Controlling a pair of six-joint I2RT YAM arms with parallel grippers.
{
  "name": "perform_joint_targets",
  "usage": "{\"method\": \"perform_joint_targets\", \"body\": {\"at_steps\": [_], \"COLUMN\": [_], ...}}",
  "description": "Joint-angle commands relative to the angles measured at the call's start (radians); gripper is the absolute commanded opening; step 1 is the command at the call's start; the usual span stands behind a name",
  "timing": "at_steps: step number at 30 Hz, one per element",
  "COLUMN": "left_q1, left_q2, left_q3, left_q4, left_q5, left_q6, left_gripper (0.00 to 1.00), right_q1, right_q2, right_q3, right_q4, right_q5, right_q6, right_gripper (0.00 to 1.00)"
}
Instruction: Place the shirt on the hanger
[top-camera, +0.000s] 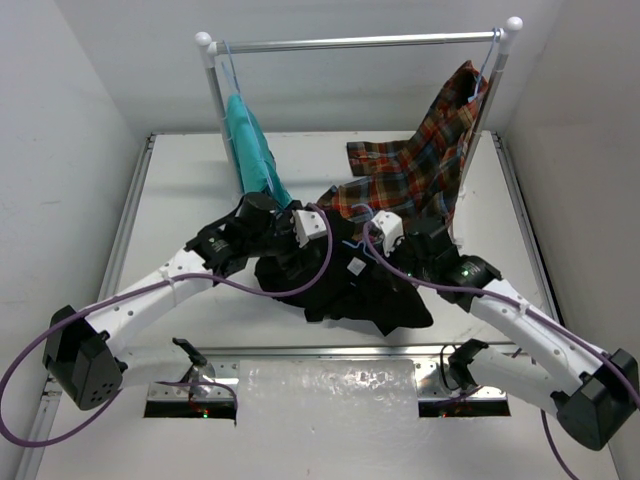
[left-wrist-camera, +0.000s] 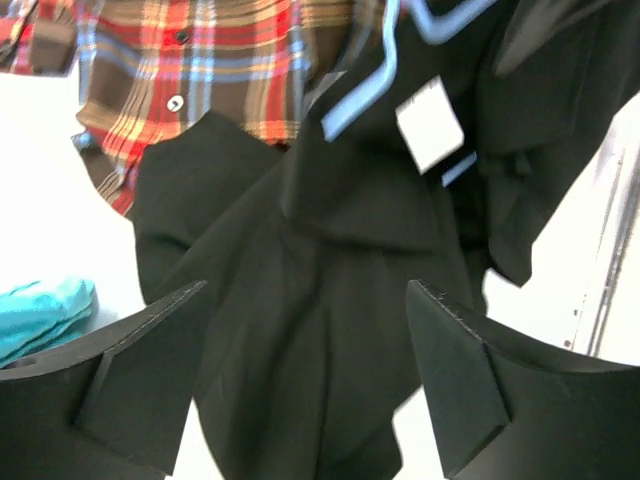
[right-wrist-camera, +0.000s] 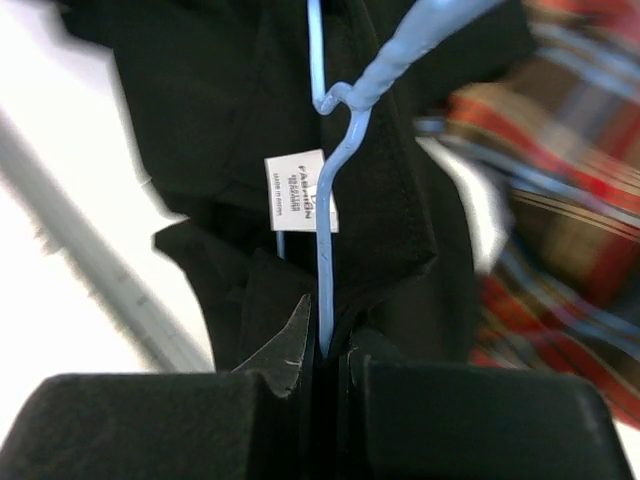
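Right tool (right-wrist-camera: 330, 350): jaws closed to a narrow slit on the thin wire of the pale-blue hanger (right-wrist-camera: 322, 270). The wire rises straight from the fingertips to a kink, then bends up and to the right. The black shirt (right-wrist-camera: 200, 100) drapes around the wire and touches both fingers; its white label (right-wrist-camera: 290, 190) sits just behind the wire. Left tool (left-wrist-camera: 308, 290): jaws wide apart, gripping nothing; the shirt hangs between and just beyond its fingers. Farther out are the plaid shirt (left-wrist-camera: 200, 60) and a teal garment (left-wrist-camera: 40, 310), with white surface (left-wrist-camera: 40, 180) between them.
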Motion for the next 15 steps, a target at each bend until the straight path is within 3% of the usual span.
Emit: {"method": "perform_joint_targets", "body": {"at_steps": [1, 5, 8, 15], "left_q1": [0.001, 0.001, 0.001, -0.001], "left_q2": [-0.04, -0.046, -0.047, -0.056], "left_q3": [0.003, -0.005, -0.009, -0.011], "left_q4": [0.064, 0.067, 0.071, 0.093], "left_q5": [-0.067, -0.096, -0.101, -0.113], "left_q6": [-0.013, -0.018, -0.022, -0.023], "left_gripper": [0.78, 0.78, 0.78, 0.78], "right_q1": [-0.006, -0.009, -0.009, -0.013], "right_q2": [-0.048, -0.048, -0.014, 0.129], "right_q3": [0.032, 0.098, 0.238, 0.597], "right_q4": [0.051, 0.009, -0.055, -0.143], "right_q5": [0.226, 0.43, 0.619, 0.751], "right_q6": [0.096, 0.136, 0.139, 0.109], "right_gripper": [0.0, 0.0, 0.0, 0.0]}}
